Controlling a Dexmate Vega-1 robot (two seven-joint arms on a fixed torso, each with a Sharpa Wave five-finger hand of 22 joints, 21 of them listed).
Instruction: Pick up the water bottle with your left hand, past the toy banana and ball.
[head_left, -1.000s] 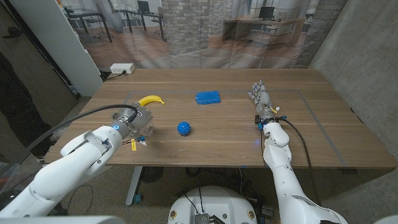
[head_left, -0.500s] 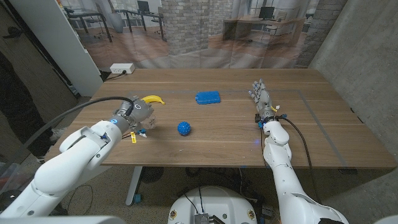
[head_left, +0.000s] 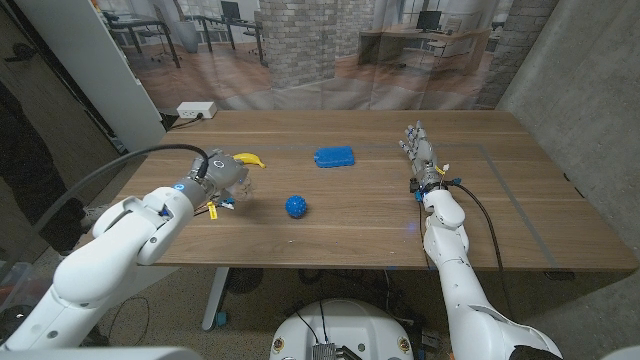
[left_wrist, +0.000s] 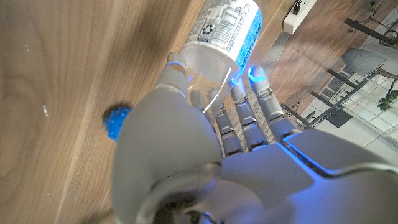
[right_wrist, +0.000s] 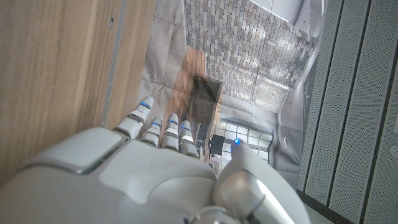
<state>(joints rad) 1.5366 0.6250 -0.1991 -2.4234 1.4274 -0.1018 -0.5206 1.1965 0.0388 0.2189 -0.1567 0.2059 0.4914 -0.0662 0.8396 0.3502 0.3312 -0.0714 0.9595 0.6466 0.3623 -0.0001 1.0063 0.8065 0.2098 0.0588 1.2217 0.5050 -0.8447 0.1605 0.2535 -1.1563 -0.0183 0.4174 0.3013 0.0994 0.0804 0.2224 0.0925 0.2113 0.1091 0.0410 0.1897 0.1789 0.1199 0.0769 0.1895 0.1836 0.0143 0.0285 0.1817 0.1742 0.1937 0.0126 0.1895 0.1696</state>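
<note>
Wrist views | left hand (left_wrist: 186, 162) fingers (left_wrist: 239, 109) wrap clear plastic water bottle (left_wrist: 217, 37) | right hand (head_left: 420, 155) fingers straight, holding nothing

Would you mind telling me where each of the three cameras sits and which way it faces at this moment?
Head view: on the robot's head, looking down at the table; both arms, left hand, right hand.
Left wrist view: on the left wrist, along the left hand's palm side toward the water bottle and the ball.
Right wrist view: on the right wrist, along the right hand, past the table's edge.
Shared: head and left wrist views both show the ball.
</note>
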